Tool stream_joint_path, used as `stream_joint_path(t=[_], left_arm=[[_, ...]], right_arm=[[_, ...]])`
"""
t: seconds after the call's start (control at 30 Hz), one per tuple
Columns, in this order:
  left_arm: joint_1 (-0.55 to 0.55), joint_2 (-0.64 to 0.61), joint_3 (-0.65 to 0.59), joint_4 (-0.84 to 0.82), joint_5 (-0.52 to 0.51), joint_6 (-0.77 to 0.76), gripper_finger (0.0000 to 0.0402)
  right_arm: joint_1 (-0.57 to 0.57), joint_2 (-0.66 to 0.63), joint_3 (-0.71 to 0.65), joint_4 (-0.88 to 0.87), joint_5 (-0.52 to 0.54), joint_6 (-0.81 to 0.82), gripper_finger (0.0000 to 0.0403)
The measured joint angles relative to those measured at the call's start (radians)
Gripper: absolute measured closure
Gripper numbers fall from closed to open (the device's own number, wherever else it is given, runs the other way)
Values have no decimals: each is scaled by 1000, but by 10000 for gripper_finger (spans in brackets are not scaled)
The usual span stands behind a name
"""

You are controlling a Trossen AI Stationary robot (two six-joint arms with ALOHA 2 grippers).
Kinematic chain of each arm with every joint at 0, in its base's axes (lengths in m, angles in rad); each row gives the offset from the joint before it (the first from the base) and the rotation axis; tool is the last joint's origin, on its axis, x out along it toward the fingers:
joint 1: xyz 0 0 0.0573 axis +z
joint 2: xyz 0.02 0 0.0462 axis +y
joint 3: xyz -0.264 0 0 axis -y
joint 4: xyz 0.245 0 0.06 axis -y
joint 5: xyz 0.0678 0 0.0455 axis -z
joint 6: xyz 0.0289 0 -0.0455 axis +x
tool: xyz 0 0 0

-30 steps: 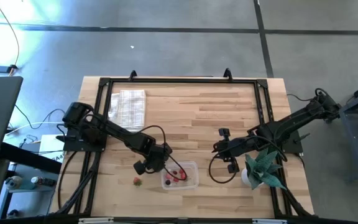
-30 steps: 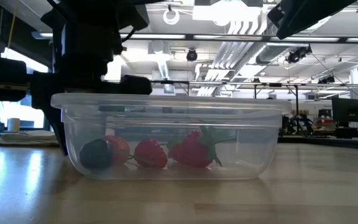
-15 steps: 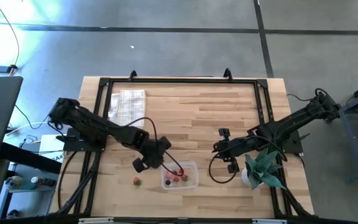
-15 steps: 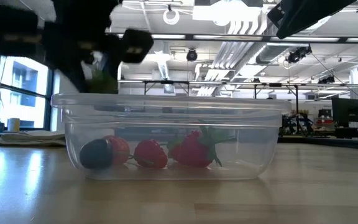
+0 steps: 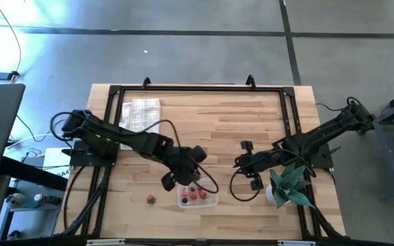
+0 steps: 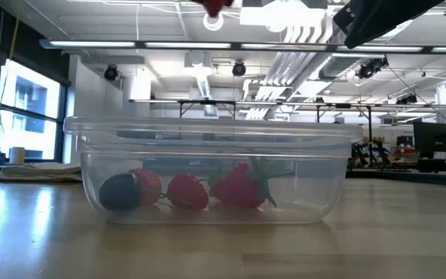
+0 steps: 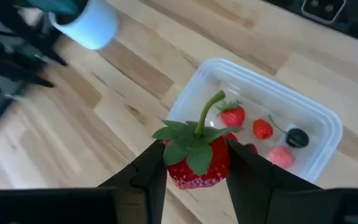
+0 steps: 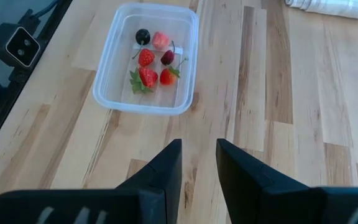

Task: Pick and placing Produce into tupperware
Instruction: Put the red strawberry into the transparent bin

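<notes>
The clear tupperware (image 5: 198, 195) stands near the table's front edge with several small red berries and one dark berry inside (image 8: 149, 59). My left gripper (image 7: 197, 165) hangs over its left side (image 5: 185, 179), shut on a red strawberry with a green top (image 7: 197, 155); in the low view that strawberry shows only at the top edge (image 6: 217, 6). Another small berry (image 5: 150, 199) lies on the table left of the tupperware. My right gripper (image 8: 197, 168) waits to the right (image 5: 246, 164), open by a narrow gap with nothing in it. My left gripper pinches the strawberry's red body (image 7: 216, 167) between its two fingers (image 7: 148, 180), one on each side. The fingers slant down from the table's left. The berry is lifted clear, its leafy top and stem pointing back toward the wrist, above the tupperware's near corner.
A folded white checked cloth (image 5: 141, 113) lies at the far left of the table. A teal spiky plant in a white pot (image 5: 289, 184) stands at the front right, beside my right arm. A black frame (image 5: 197, 87) runs round the table's edges.
My left gripper has risen with the strawberry, out of the top of the low view, and has gone toward the table's right edge, from beside the tupperware to above its left side. It has tipped nearer to level. The berries in the tupperware have stayed put.
</notes>
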Motion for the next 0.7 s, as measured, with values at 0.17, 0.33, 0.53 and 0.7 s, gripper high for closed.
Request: stream_joint_path(t=[0.17,0.33,0.53,0.7], left_arm=[[-8,119,39,6,43,16,277],[-10,214,59,40,64,35,276],[-6,300,58,47,56,33,276],[-6,392,117,48,53,22,275]], right_arm=[[0,0,0,-2,0,0,313],[0,0,0,-2,0,0,313],[0,0,0,3,0,0,313],[0,-1,0,2,0,0,313]])
